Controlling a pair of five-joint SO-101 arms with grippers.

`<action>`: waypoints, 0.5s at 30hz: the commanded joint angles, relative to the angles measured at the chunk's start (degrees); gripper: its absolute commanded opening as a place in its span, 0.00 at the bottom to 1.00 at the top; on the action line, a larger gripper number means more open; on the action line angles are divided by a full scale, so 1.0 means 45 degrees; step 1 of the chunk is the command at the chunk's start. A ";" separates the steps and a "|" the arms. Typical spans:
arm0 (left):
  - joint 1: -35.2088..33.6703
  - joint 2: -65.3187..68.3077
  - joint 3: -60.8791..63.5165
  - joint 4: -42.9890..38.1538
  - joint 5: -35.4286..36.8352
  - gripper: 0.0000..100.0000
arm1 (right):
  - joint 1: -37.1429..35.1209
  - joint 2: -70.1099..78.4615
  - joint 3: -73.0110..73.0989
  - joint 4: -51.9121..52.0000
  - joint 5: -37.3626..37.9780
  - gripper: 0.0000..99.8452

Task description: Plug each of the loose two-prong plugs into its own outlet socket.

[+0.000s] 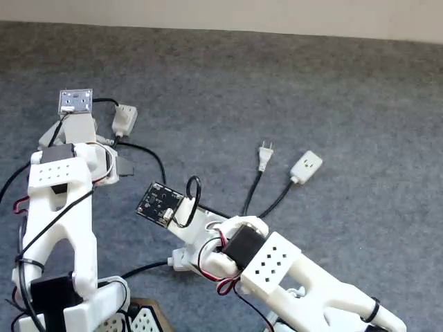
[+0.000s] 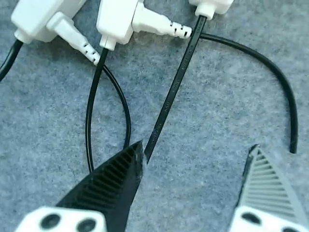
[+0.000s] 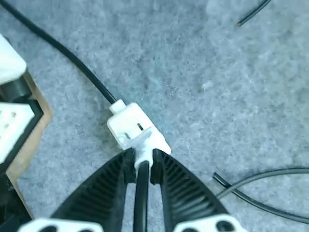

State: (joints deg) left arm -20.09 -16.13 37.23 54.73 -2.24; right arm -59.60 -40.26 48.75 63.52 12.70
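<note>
While the high view shows a loose plug [image 1: 265, 155] lying near an outlet socket [image 1: 306, 167], the left wrist view shows the left gripper [image 2: 195, 150] gaping above a black cord [image 2: 169, 96]. In the right wrist view, the right gripper [image 3: 143, 154] pinches a white plug [image 3: 147, 140] by its cord end against a second socket [image 3: 126, 124]; retreating without letting go could unseat it.

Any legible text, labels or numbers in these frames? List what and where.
None legible.
Black cable: faint print along its jacket, too blurred to read.
Black circuit board: markings too small to read.
White plug in the right gripper: no print seen.
</note>
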 commanded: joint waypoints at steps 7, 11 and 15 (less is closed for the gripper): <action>-0.0107 -0.0010 -0.0498 -0.0176 0.0137 0.33 | -0.1026 -0.0029 0.0654 -0.1026 -0.0391 0.00; -0.0088 -0.0010 -0.0498 -0.0176 0.0137 0.33 | -0.1045 -0.0029 0.0694 -0.1045 -0.0391 0.00; -0.0088 -0.0010 -0.0479 -0.0176 0.0137 0.33 | -0.0850 0.0186 0.0791 -0.0967 -0.0371 0.00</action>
State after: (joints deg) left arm -20.09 -15.96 37.23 54.73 -1.98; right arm -63.56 -40.26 52.53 59.56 11.65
